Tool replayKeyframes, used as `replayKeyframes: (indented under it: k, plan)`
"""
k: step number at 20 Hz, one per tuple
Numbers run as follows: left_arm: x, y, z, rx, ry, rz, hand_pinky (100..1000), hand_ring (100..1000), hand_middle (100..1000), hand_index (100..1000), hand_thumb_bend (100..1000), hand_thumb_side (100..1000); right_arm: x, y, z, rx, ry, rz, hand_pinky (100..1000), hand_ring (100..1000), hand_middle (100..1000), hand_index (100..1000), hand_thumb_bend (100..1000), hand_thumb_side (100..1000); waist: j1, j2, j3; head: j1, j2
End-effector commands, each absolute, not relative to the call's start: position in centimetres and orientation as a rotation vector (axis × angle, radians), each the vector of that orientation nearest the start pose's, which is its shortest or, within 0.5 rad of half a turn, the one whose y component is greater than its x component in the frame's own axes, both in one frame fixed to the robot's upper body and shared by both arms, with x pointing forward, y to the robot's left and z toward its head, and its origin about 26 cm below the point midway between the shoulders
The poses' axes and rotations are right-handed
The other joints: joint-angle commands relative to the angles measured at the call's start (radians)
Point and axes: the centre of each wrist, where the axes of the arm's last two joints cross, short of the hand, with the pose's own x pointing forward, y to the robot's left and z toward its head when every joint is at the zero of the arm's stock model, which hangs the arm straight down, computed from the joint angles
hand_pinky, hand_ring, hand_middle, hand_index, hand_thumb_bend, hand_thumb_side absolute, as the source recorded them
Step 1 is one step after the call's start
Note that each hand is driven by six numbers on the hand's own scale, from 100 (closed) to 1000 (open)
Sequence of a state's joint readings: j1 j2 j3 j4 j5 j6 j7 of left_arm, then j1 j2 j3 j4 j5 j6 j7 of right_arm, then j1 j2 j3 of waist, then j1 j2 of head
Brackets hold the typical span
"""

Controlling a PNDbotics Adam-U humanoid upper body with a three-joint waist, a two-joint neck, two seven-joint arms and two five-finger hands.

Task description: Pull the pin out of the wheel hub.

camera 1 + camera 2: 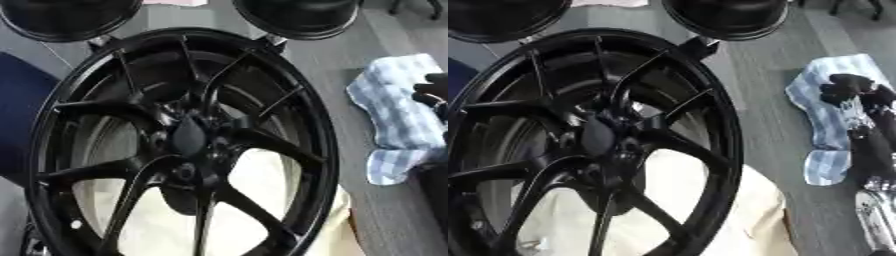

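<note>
A large black multi-spoke wheel fills the left and middle of both views, tilted toward me. Its hub is dark, and I cannot make out a pin among its black parts. My right hand, black, reaches up from the lower right on a silver and black forearm. It lies over a blue and white checked cloth, well to the right of the wheel's rim and apart from it. I see no pin in or near the hand. The left hand shows in neither view.
Two more black round wheels stand at the top edge behind the big one. A cream sheet lies under the wheel. A dark blue thing sits at the left. Grey surface separates wheel and cloth.
</note>
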State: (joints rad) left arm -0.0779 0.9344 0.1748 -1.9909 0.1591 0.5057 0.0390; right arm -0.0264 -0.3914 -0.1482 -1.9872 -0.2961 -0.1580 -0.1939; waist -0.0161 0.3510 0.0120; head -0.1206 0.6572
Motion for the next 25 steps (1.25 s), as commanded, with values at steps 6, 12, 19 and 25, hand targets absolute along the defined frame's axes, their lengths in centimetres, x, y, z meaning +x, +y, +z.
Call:
replayKeyframes:
  k: [6, 12, 19, 25]
  plan:
    - [26.2, 38.2, 25.8, 0.823, -1.57, -0.501, 915, 965, 754, 896, 269, 850, 26.3, -33.4, 15.3, -0.209, -2.222, -0.077, 756, 713, 673, 567, 304, 461, 0.004, -0.011, 0.003, 0.0, -0.015]
    - [26.7, 37.4, 25.8, 0.629, -1.831, -0.462, 809, 850, 586, 785, 100, 836, 26.3, -33.4, 15.4, -0.204, -2.228, -0.071, 755, 713, 672, 567, 303, 459, 0.001, -0.01, 0.003, 0.003, -0.014]
    - [27.7, 35.0, 24.2, 0.256, -2.209, -0.446, 796, 830, 561, 773, 100, 759, 26.4, -33.2, 15.5, -0.185, -2.243, -0.055, 754, 712, 671, 567, 312, 449, -0.01, -0.008, -0.005, 0.014, -0.015]
    - [28.8, 31.9, 22.3, -0.035, -2.329, -0.325, 802, 831, 574, 782, 100, 757, 26.5, -33.0, 15.5, -0.168, -2.253, -0.06, 753, 711, 670, 567, 294, 461, -0.022, -0.003, -0.01, 0.027, -0.014]
